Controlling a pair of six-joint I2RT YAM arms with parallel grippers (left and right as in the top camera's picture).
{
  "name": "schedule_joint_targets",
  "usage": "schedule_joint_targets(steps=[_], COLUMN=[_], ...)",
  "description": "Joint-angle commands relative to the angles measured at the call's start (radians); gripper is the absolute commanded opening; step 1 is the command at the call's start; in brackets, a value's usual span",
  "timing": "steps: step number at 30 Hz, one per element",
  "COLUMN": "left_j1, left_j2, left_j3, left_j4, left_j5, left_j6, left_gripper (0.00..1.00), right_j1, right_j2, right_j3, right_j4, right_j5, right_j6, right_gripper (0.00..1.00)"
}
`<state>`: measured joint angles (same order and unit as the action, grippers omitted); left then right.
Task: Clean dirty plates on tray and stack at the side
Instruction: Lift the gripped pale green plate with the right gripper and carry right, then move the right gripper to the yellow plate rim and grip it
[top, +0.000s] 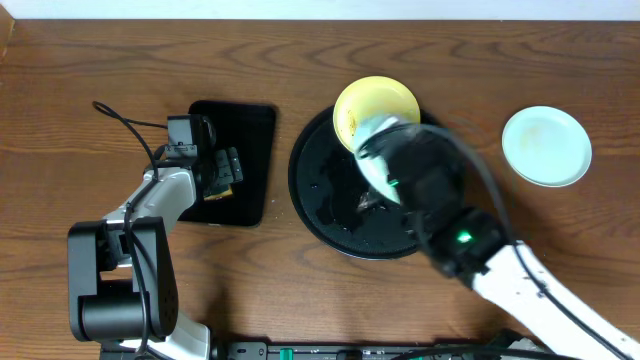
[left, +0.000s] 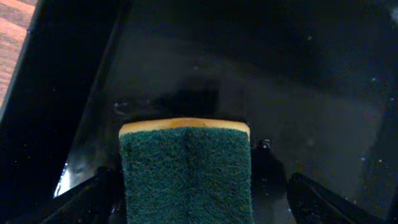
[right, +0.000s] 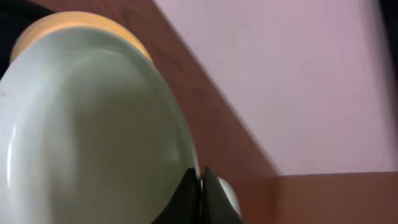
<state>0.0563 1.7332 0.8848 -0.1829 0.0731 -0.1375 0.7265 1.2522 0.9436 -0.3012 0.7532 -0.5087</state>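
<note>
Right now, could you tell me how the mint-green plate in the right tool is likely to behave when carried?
Probably stiff: the mint-green plate shows no sag though the right tool pinches only its rim. That edge grip may let it swing or slip; it looks smooth.

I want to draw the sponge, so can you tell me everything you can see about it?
The sponge is a rectangular block with a rough dark green scrubbing face and a soft yellow layer showing along its far edge. A faint crease runs down the green face. The left tool is open around it over the small rectangular black tray, which looks wet and shiny. Whether it touches the tray cannot be told.
</note>
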Motion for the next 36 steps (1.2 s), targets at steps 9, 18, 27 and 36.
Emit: schedule_joint_targets(steps=[9, 18, 27, 36], left_j1=[0.004, 0.004, 0.004, 0.004], left_j2=[0.002, 0.002, 0.002, 0.002], left_j3=[0.003, 0.003, 0.003, 0.003], left_j4=[-0.003, -0.003, -0.003, -0.003], left_j5=[-0.002, -0.002, -0.002, -0.002], left_j6=[-0.003, -0.003, -0.003, -0.003], left_gripper=[0.89, 0.90, 0.90, 0.90], right_j1=[0.042, -0.397, -1.049, -1.281], right_j2=[0.150, 0.083, 0.167, 0.468], right_j3=[0.024, 0.216, 0.233, 0.233], right_j4=[0.088, -0.216, -0.101, -0.037], right_j5=[0.300, -0.461, -0.777, -0.785], right_j6=[-0.026, 0.311, 0.511, 0.591], right_gripper=[0.01, 0.01, 0.01, 0.03])
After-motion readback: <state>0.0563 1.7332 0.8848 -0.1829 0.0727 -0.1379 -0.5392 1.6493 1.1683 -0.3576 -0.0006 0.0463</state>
